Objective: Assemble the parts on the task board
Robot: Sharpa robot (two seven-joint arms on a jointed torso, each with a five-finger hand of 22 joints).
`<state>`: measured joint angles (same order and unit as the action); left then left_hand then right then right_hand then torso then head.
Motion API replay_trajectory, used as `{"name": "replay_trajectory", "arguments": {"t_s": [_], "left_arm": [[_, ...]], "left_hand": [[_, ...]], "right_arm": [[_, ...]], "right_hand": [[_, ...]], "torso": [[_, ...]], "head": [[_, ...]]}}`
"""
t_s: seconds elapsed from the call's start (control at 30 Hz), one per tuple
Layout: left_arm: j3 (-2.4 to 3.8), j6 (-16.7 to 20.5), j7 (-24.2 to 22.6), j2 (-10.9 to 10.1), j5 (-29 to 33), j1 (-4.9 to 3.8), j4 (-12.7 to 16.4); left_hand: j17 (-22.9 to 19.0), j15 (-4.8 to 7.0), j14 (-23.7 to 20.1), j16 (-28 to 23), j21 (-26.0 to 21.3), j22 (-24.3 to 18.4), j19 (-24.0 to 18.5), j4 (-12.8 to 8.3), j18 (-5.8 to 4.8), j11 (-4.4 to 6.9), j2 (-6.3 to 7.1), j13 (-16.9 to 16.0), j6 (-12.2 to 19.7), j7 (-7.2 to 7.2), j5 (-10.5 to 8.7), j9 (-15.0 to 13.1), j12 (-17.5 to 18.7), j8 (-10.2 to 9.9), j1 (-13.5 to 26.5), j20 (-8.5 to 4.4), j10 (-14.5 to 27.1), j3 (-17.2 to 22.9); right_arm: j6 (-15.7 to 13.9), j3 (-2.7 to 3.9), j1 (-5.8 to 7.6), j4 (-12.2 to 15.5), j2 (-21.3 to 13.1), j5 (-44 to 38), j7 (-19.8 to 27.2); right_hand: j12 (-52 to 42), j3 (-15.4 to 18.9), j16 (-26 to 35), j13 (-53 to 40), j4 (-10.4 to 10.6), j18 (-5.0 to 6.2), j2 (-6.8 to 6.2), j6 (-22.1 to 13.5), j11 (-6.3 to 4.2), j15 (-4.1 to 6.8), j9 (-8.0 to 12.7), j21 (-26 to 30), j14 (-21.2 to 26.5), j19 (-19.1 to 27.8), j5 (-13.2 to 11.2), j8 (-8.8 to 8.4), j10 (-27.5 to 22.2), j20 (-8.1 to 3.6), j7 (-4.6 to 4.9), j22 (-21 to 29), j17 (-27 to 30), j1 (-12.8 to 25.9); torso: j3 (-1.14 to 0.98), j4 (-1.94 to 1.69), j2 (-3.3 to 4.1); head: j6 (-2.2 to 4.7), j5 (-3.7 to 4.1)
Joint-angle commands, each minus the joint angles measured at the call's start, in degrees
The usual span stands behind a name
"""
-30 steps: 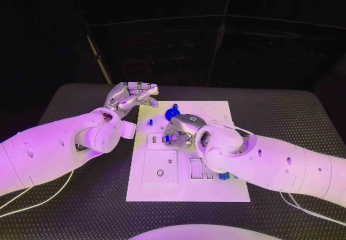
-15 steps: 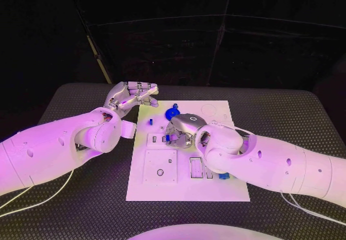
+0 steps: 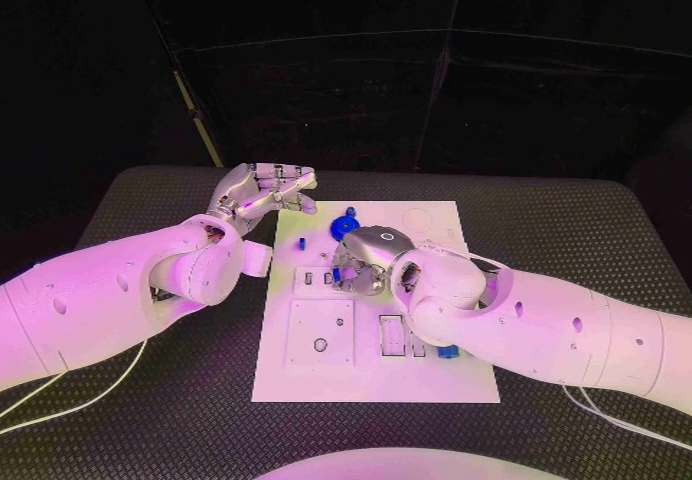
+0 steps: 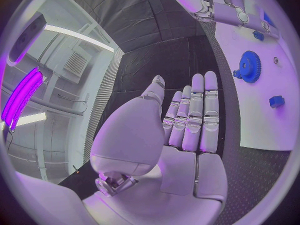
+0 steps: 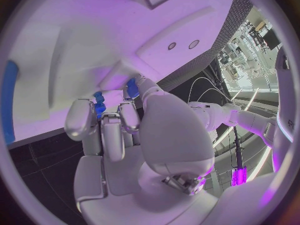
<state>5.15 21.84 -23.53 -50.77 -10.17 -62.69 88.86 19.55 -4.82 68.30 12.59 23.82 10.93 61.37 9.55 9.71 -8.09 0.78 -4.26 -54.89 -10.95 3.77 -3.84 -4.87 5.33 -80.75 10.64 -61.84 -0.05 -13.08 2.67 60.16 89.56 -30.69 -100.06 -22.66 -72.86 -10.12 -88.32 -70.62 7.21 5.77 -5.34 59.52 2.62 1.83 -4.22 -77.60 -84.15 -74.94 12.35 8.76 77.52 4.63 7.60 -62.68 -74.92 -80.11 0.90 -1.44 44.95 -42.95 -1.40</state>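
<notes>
Parts on the task board (image 3: 325, 370) look small, light, rigid and slick, so I pinch the little blue part (image 5: 99, 103) by its sides in my right hand (image 3: 361, 266) mid-board, while my left hand (image 3: 263, 193) hovers released off the far-left corner.

Robotics lab or test hall. Black table (image 3: 577, 240) with textured mat, dark curtain (image 3: 433, 90) behind it. Left wrist view: high industrial ceiling, strip light (image 4: 78, 37), wall vent (image 4: 75, 65). Right wrist view: cluttered benches (image 5: 240, 47) beyond the table edge.
</notes>
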Motion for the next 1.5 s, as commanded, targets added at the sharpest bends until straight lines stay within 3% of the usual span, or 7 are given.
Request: {"name": "replay_trajectory", "arguments": {"t_s": [0.03,0.53,0.9,1.3,1.5], "left_arm": [[0.06,-0.6,-0.2,0.1,-0.2,-0.08,0.0],[0.06,-0.8,0.0,0.1,-0.2,-0.08,0.0],[0.06,-0.9,0.2,0.1,-0.2,-0.08,-0.1],[0.05,-1.1,0.3,0.0,-0.2,-0.07,-0.3],[0.05,-1.0,1.2,-0.1,-0.9,-0.06,-0.5]], "left_hand": [[0.1,0.15,-0.1,-0.2,0.4,0.1,-0.3,-0.3,0.71,0.07,-0.63,-0.1,-0.2,-0.03,-0.29,0.0,-0.1,-0.2,0.0,0.0,-0.4,-0.1],[0.2,0.15,-0.2,-0.3,0.4,0.1,-0.3,-0.4,0.7,0.06,-0.67,-0.1,-0.2,-0.03,-0.29,0.0,-0.1,-0.3,0.0,-0.01,-0.4,-0.1],[0.2,0.15,-0.2,-0.3,0.4,0.1,-0.3,-0.4,0.7,0.06,-0.67,-0.1,-0.2,-0.03,-0.29,0.0,-0.1,-0.3,0.0,-0.01,-0.4,-0.1],[0.2,0.14,-0.2,-0.3,0.4,0.1,-0.3,-0.4,0.7,0.06,-0.67,-0.1,-0.2,-0.02,-0.29,0.0,0.0,-0.3,0.0,0.0,-0.4,-0.2],[0.7,0.46,0.9,0.0,0.9,0.3,0.2,-0.6,0.8,0.28,-0.74,-0.1,-0.3,0.17,-0.29,0.0,0.1,-0.4,0.0,-0.24,-0.8,-0.3]], "right_arm": [[2.5,-0.4,-0.39,-0.7,-0.1,-0.4,-1.9],[2.2,-0.4,-0.39,-0.8,-0.1,-0.4,-1.8],[0.8,-0.4,-0.39,-0.7,-0.1,-0.3,-1.7],[-7.5,-0.38,-0.83,1.1,-1.7,-0.1,0.9],[-14.9,-0.36,-1.12,2.6,-3.1,1.8,6.0]], "right_hand": [[0.5,0.1,0.4,0.2,0.3,-0.4,-0.2,-0.9,0.22,-0.54,0.2,0.3,-4.9,0.5,0.0,-0.58,-0.5,0.24,0.2,0.2,-10.7,0.7],[1.6,0.4,0.5,1.3,1.0,-0.2,-1.65,-4.7,1.24,-1.43,0.4,1.0,-4.8,1.1,-0.6,-2.37,-2.0,1.12,1.26,1.3,-10.5,1.8],[2.0,1.1,0.6,1.8,2.3,-0.1,-2.88,-6.0,1.59,-1.77,0.3,1.3,-4.7,1.3,-1.8,-2.6,-2.6,1.49,1.58,1.8,-10.3,2.7],[1.9,3.9,0.6,2.1,6.1,-0.01,-5.18,-8.8,2.23,-2.35,0.3,1.7,-4.8,1.6,-1.4,-2.84,-3.1,2.02,2.29,2.2,-10.4,2.0],[1.8,6.1,0.8,2.3,8.7,0.17,-5.63,-10.2,2.54,-2.58,0.3,2.3,-4.7,2.1,-0.6,-2.74,-3.4,2.25,2.61,3.2,-10.1,-0.1]], "torso": [[-0.01,-0.01,0.01],[0.0,-0.01,-0.01],[-0.01,-0.01,0.0],[-0.06,-0.01,-0.02],[-0.08,-0.04,-0.06]], "head": [[-0.03,0.09],[-0.2,0.03],[-0.25,0.02],[-0.13,-0.04],[0.0,-0.04]]}}
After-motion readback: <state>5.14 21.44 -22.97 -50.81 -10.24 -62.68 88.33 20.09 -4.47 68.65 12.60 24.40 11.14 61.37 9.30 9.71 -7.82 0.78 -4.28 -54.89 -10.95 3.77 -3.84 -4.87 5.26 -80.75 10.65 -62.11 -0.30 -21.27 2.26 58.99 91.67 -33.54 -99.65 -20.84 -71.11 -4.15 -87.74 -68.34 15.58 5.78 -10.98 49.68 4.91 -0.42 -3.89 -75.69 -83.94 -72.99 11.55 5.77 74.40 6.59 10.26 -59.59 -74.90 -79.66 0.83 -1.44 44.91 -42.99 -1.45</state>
